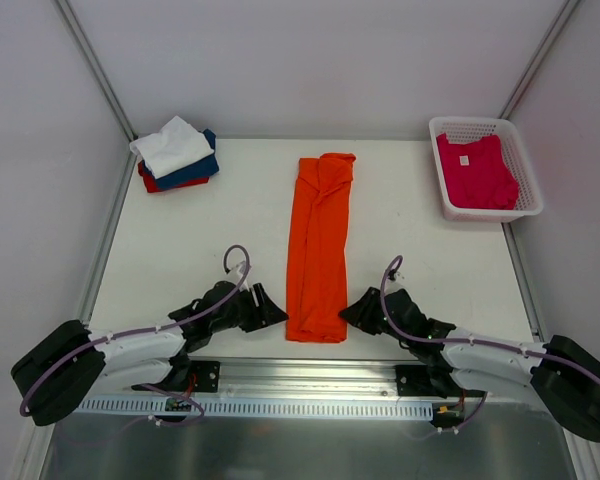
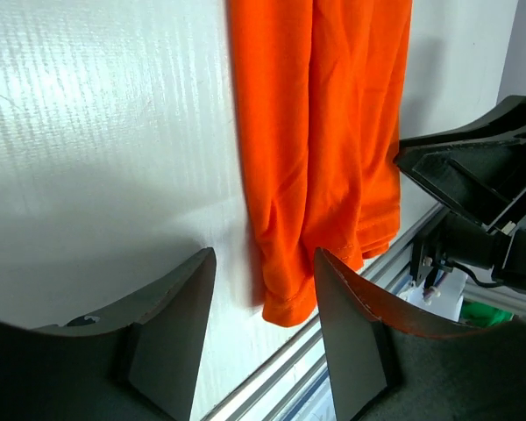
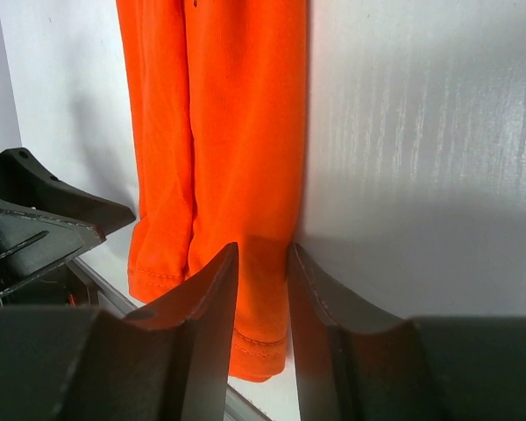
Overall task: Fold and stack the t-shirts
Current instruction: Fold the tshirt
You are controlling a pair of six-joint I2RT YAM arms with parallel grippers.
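Orange t-shirt (image 1: 318, 250) — folded strip, centre; pink t-shirt (image 1: 475, 170) right; stack (image 1: 175, 152) left.

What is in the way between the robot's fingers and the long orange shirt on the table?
Nothing visible is in the way. The folded bright orange cloth t-shirt lies flat on the white table. The left arm's fingers and the right arm's fingers sit right beside its near end, one pair on each side.

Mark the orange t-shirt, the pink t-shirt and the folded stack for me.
orange t-shirt (image 1: 318, 250): top view, middle of the long folded strip.
pink t-shirt (image 1: 477, 178): top view, chest below the neck label.
folded stack (image 1: 173, 147): top view, its white top layer.
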